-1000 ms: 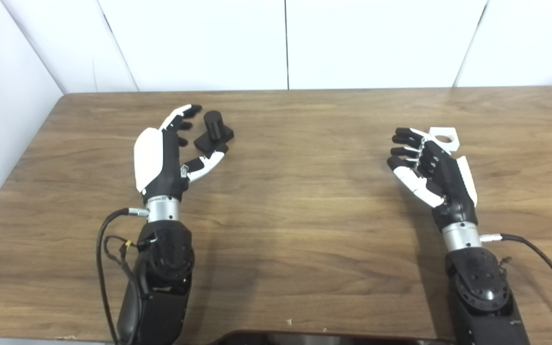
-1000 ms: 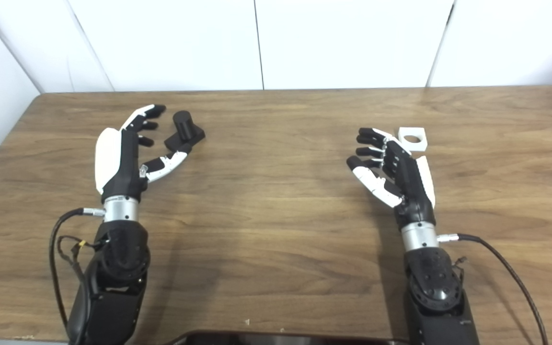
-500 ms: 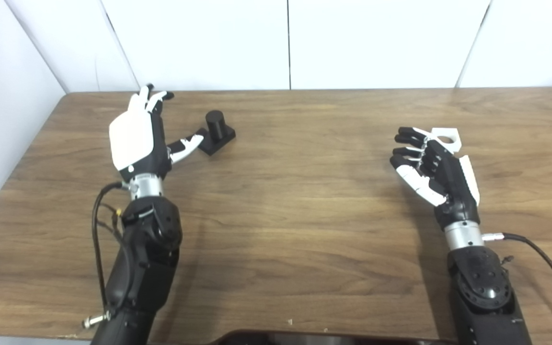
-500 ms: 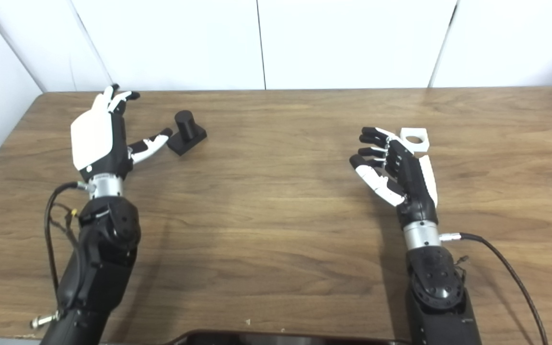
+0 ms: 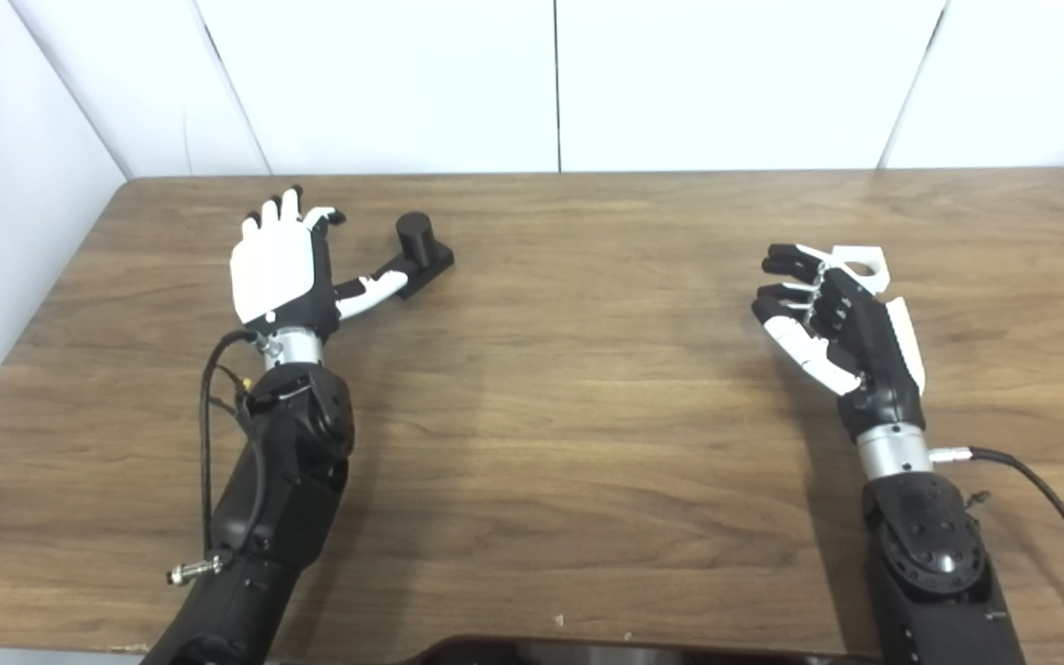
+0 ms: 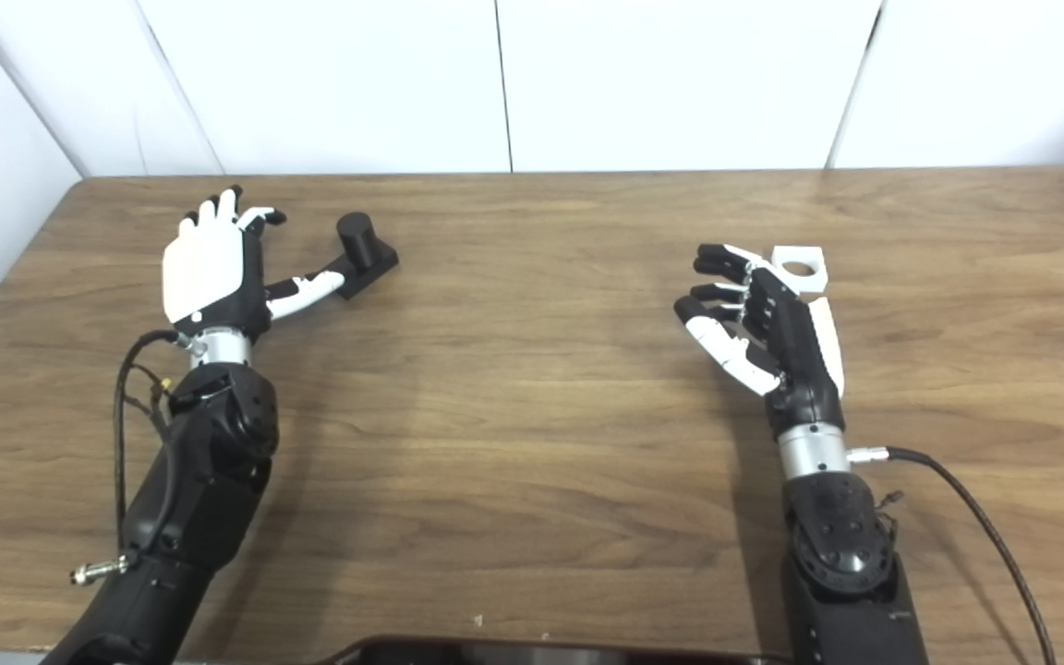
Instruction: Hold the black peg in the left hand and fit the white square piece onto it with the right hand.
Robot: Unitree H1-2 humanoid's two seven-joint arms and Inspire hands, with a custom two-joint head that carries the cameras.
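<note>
Since the earlier frames the left hand [image 5: 275,272] has swung out to the left of the black peg [image 5: 419,251] and turned its white back to the camera; its fingers are spread, it holds nothing, and its thumb now reaches to the near edge of the peg's base. Whether the thumb actually touches the base cannot be told. That peg, a short round post on a flat oblong base, stands upright on the table [image 5: 587,443] toward the far left. Meanwhile the right hand [image 5: 832,314] has hardly shifted: fingers loosely curled and apart, empty, just in front of the white square piece [image 6: 799,269], which lies flat with its round hole facing up.

Both parts look like rigid, light plastic, probably smooth and apt to slide on the wood. Gripping the peg by its base would likely leave the post free; the square piece seems best pinched by its outer edges.

From both views, the right hand's fingers cover the piece's near left corner.
</note>
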